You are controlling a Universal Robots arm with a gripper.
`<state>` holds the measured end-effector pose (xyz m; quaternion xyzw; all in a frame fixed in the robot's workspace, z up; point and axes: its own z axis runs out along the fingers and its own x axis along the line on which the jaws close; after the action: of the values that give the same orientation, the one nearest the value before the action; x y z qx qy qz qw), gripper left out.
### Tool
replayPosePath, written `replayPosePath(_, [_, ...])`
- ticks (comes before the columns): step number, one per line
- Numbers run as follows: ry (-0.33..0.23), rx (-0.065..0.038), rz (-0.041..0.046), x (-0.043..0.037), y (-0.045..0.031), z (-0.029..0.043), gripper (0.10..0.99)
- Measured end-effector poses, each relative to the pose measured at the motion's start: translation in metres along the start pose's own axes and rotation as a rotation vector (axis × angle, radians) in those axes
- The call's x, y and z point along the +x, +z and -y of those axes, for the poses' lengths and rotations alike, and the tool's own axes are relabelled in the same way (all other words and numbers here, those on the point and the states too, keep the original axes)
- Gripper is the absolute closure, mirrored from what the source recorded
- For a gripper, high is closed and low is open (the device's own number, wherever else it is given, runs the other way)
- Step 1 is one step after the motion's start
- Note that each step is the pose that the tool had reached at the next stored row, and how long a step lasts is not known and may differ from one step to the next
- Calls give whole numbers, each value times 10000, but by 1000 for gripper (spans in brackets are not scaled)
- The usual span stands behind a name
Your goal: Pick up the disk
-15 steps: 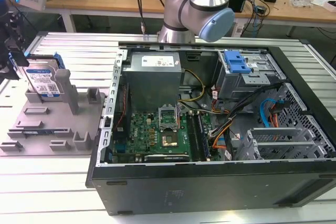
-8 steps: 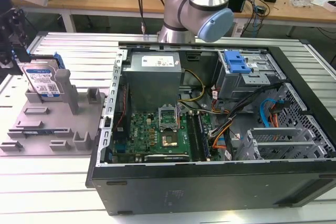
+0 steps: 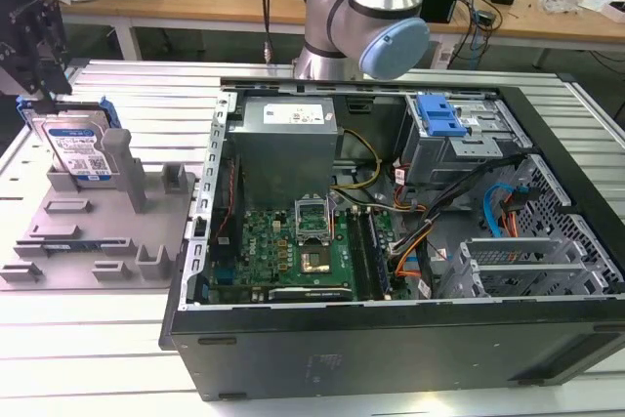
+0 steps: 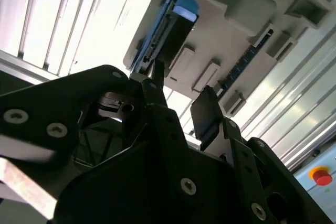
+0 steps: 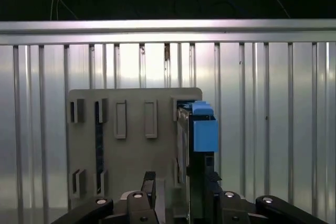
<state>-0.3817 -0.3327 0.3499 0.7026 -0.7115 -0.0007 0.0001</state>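
Silver with a white-and-blue barcode label, the disk (image 3: 76, 148) stands upright in a grey holder (image 3: 98, 241), the claw (image 4: 182, 90) just above it, spread open and empty.

One disk (image 3: 78, 148), one grey tray (image 3: 59, 241), one open computer case (image 3: 391, 349) (inside it, one grey power box (image 3: 288, 148), one blue caddy (image 3: 437, 116), one circuit board (image 3: 269, 241)) and two robot arms (image 3: 376, 7).
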Motion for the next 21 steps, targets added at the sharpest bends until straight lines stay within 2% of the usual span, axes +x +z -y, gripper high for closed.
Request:
replayPosePath(4, [0,15,0,-71,2,-90,604])
replayPosePath(5, [-5,20,0,-99,3,-149,604])
replayPosePath(9, [-41,23,0,-103,14,-270,604])
replayPosePath(14, [-43,35,1,-128,25,-306,604])
replayPosePath(21, [-42,47,1,-129,25,-309,604])
